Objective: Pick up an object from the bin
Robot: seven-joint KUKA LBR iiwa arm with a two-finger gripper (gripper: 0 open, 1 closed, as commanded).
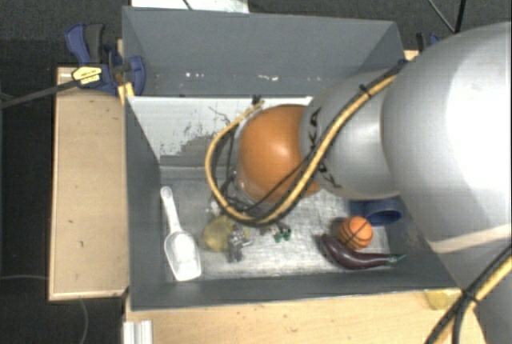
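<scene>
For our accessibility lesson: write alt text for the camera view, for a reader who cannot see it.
The arm's gripper is low in the grey bin, next to a pale yellow lump. A white scoop lies at the view's left; a small basketball, a purple eggplant and a blue object lie at its right.

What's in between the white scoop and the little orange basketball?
In the camera view, a pale yellow round thing and the robot's claw sit between the white scoop and the orange basketball, then grey bin floor.
</scene>
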